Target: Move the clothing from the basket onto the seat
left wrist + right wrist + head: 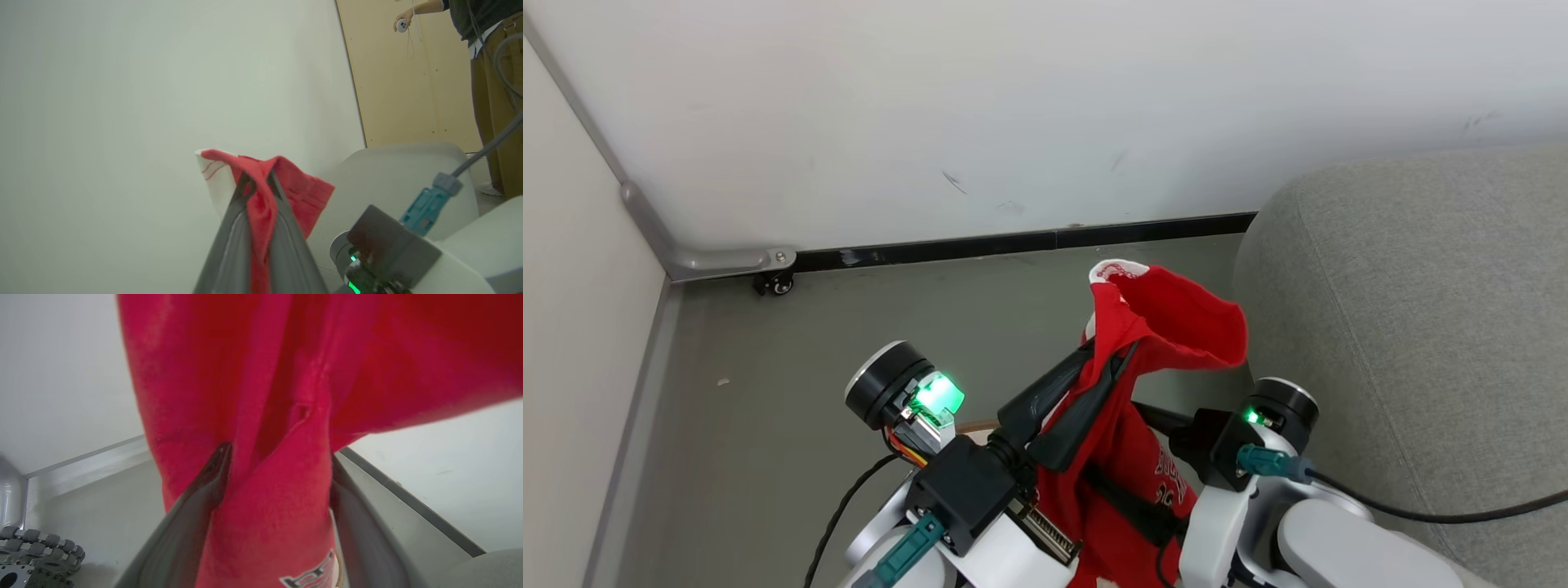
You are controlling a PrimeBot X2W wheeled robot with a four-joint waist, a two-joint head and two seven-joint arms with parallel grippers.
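Left gripper [1111,355] is pressed together on a fold of the clothing [1176,318], a red garment with white trim. It is held up over the grey floor [768,408], just left of the seat [1421,327]. The rest of the garment hangs below. Right gripper [278,455] has its fingers spread wide with fabric draped between them, probably not squeezing; contact is unclear.

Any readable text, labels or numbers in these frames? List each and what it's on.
Dark lettering on the red garment, head view: creased, too blurred to read.
Same lettering, right wrist view: cut off by the frame edge, unreadable.
Nothing else legible.
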